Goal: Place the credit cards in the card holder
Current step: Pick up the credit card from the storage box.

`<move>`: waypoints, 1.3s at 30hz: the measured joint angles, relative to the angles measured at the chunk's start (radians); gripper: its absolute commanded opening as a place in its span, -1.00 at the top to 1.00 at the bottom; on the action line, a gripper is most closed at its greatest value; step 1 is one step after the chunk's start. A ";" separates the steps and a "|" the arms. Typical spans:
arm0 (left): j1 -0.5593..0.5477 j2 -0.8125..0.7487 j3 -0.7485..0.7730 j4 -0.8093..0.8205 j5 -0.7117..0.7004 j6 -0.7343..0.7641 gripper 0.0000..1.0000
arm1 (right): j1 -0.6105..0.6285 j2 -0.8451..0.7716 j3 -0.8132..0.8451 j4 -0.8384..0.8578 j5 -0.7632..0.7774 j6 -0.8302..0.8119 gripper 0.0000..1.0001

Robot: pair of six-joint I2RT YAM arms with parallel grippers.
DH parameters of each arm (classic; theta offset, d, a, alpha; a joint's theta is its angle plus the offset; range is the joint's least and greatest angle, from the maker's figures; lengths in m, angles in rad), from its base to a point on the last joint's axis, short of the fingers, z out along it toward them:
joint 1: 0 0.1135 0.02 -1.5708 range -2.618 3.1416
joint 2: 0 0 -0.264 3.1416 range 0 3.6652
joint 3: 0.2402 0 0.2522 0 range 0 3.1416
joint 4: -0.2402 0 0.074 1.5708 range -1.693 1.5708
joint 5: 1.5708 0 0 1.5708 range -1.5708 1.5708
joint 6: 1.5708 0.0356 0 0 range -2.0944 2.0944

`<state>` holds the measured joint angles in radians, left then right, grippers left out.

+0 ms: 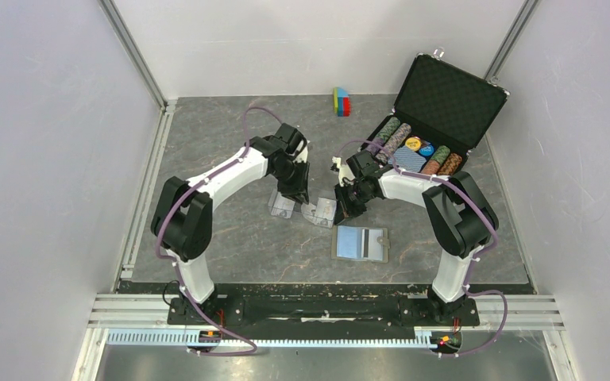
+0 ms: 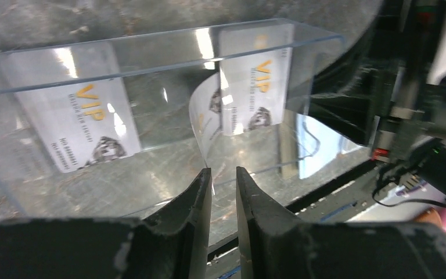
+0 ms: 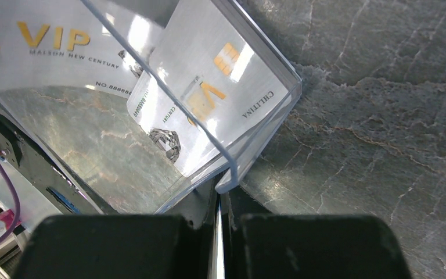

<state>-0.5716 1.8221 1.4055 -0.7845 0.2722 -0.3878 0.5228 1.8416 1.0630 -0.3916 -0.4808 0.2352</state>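
Note:
A clear plastic case (image 1: 311,211) sits mid-table between both arms, with pale credit cards marked VIP inside it. In the left wrist view one card (image 2: 80,125) lies at the left of the case (image 2: 151,47), another (image 2: 256,81) stands at the right, and a bent card's edge (image 2: 202,125) runs down to my left gripper (image 2: 223,172). That gripper's jaws stand a narrow gap apart. My right gripper (image 3: 219,196) is shut on a thin wall of the case (image 3: 235,165), a card (image 3: 209,99) just beyond it. The grey card holder (image 1: 360,244) lies open nearer the arm bases, blue lining up.
A black chip briefcase (image 1: 433,119) stands open at the back right, with chip stacks and a blue card deck inside. A small coloured block (image 1: 341,101) sits at the back centre. Metal rails edge the table on the left and at the front.

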 measured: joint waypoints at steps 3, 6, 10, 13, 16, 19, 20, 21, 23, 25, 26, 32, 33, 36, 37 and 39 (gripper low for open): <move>-0.015 0.000 0.016 0.011 0.039 -0.001 0.45 | 0.000 0.000 0.000 0.000 0.000 0.000 1.00; -0.041 0.000 0.028 0.047 0.096 -0.004 0.45 | 0.000 0.000 -0.001 0.002 -0.001 0.000 1.00; -0.072 0.032 0.027 0.087 0.104 -0.004 0.44 | 0.012 0.001 -0.002 0.034 -0.019 0.000 1.00; -0.079 0.067 0.019 0.084 0.092 -0.004 0.44 | 0.019 0.001 -0.002 0.047 -0.027 0.001 1.00; -0.076 0.085 0.014 0.079 0.068 -0.004 0.39 | 0.018 0.002 -0.003 0.048 -0.031 0.008 1.00; -0.076 0.090 0.014 0.075 0.046 -0.004 0.23 | 0.018 0.002 -0.003 0.056 -0.036 0.008 1.00; -0.076 0.090 0.014 0.075 0.040 -0.004 0.17 | 0.018 0.002 -0.003 0.056 -0.038 0.008 1.00; -0.076 0.090 0.014 0.075 0.037 -0.004 0.14 | 0.018 0.002 -0.003 0.056 -0.038 0.008 1.00; -0.076 0.090 0.014 0.074 0.025 -0.004 0.10 | 0.018 0.002 -0.003 0.057 -0.038 0.007 1.00; -0.075 0.090 0.014 0.075 0.018 -0.004 0.08 | 0.018 0.002 -0.003 0.058 -0.037 0.007 1.00; -0.072 0.090 0.014 0.075 0.018 -0.004 0.07 | 0.019 0.002 -0.003 0.058 -0.037 0.006 1.00; -0.026 0.073 -0.008 0.094 0.035 -0.004 0.00 | 0.018 -0.010 -0.004 0.058 -0.027 -0.002 1.00; -0.014 0.069 -0.013 0.095 0.039 -0.004 -0.01 | 0.018 -0.016 -0.005 0.059 -0.023 -0.004 1.00; 0.030 0.062 -0.034 0.108 0.048 -0.004 -0.03 | 0.018 -0.048 -0.011 0.058 -0.007 -0.016 1.00; 0.045 0.061 -0.042 0.111 0.048 -0.004 -0.03 | 0.018 -0.063 -0.012 0.058 0.001 -0.021 1.00; 0.069 0.061 -0.058 0.111 0.048 -0.004 -0.03 | 0.018 -0.098 -0.013 0.058 0.018 -0.030 1.00</move>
<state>-0.5026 1.8835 1.3472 -0.6735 0.3202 -0.3916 0.5411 1.7439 1.0504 -0.3340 -0.4629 0.2054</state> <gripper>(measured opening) 0.513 0.004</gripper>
